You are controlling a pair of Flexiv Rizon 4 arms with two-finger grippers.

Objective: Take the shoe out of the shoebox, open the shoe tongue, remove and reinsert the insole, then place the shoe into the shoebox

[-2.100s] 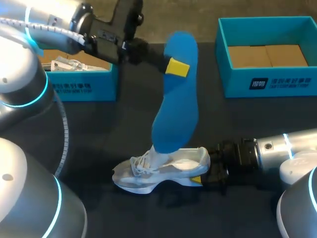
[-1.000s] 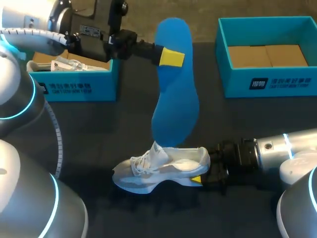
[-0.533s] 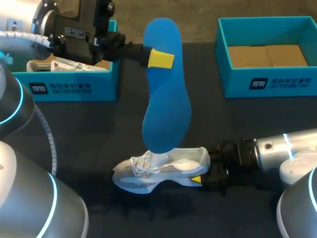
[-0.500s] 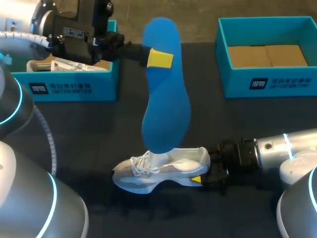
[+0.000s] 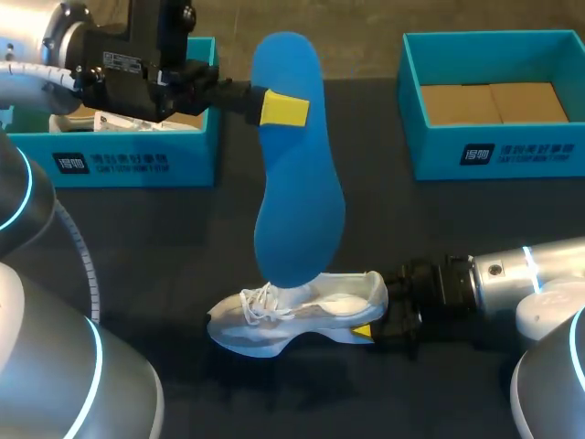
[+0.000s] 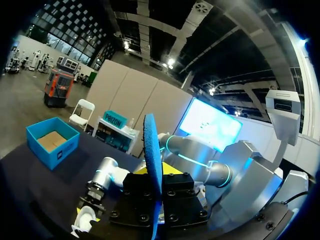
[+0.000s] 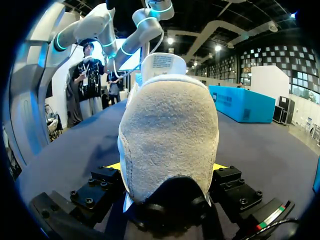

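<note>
Left tool [image 5: 283,108] is clamped on the long blue foam insole [image 5: 297,210] near its upper end, holding it upright above the dark surface [image 5: 183,238]. The insole's lower end hangs well above the white-grey mesh sneaker [image 5: 292,315], clear of it. Right tool [image 5: 373,331] is closed on the sneaker's heel, 1 finger on each side, with the toe pointing away from it. 2 boxes sit at the far edge: the left teal cardboard box [image 5: 137,160] and the right teal cardboard box [image 5: 494,151], both well apart from the sneaker.
</note>
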